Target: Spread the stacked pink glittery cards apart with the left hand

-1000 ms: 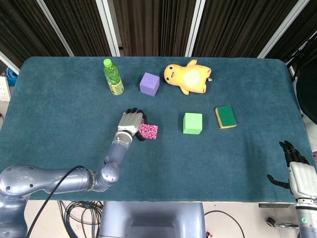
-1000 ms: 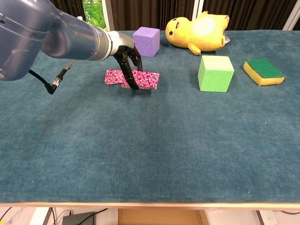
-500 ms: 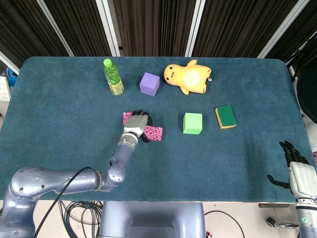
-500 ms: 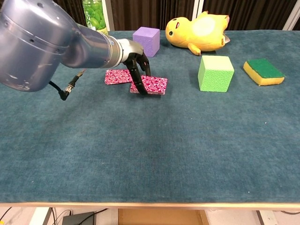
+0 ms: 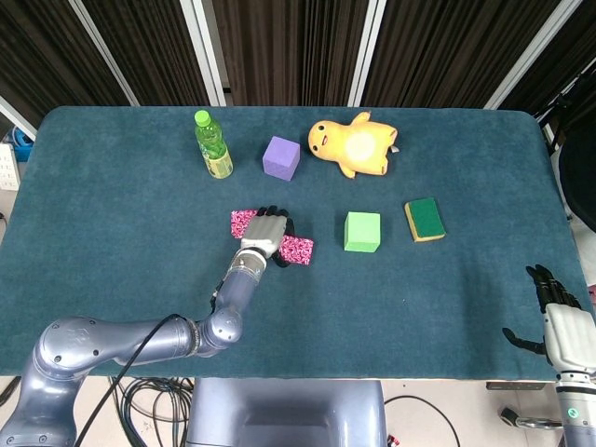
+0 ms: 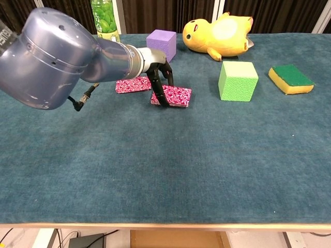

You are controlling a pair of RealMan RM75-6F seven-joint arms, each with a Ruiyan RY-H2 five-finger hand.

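Observation:
Two pink glittery cards lie on the blue table. One card [image 5: 242,223] [image 6: 133,84] stays to the left. The other card [image 5: 299,250] [image 6: 176,96] lies further right, apart from the first in the chest view. My left hand [image 5: 264,237] [image 6: 159,75] holds the right card between thumb and fingers. My right hand [image 5: 563,326] rests at the table's front right edge, fingers apart, holding nothing.
A green bottle [image 5: 213,145], a purple cube [image 5: 281,157] [image 6: 161,45] and a yellow plush duck [image 5: 355,144] [image 6: 220,28] stand along the back. A green cube [image 5: 362,232] [image 6: 237,80] and a green-yellow sponge [image 5: 425,220] [image 6: 291,79] lie right of the cards.
My left hand has carried the upper card to the right off the lower one. The two cards now lie side by side instead of stacked. The right hand has not moved.

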